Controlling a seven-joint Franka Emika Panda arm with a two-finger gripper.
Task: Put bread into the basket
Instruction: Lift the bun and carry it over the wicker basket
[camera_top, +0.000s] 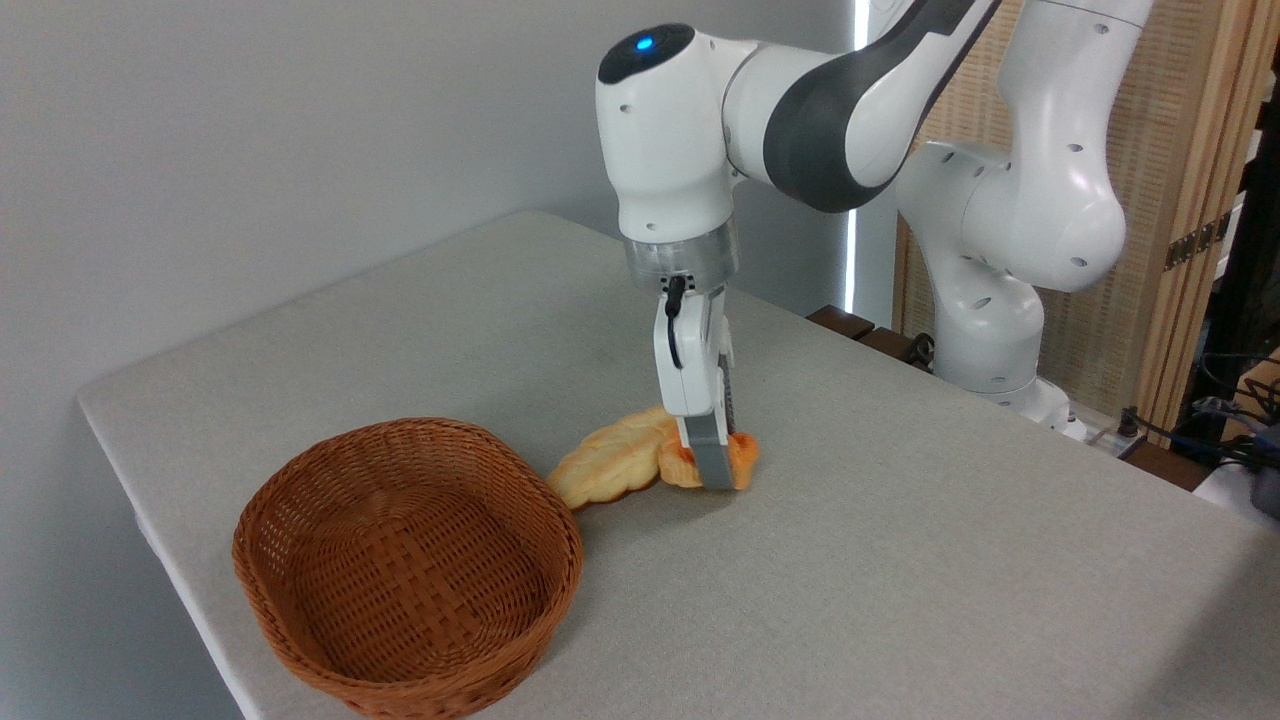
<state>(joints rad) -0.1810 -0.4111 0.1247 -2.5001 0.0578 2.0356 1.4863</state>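
Tool (712, 470) clamped on bun (742, 458) mid-bench, just clear of bench; bun looks light, soft, squashy, so grip its sides gently, basket (300, 610) near front-left edge.

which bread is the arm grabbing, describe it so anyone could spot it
On the grey table, right of the wicker basket, two breads lie together. It's the small orange bun pinched in the gripper, rounder and darker than the pale braided loaf.
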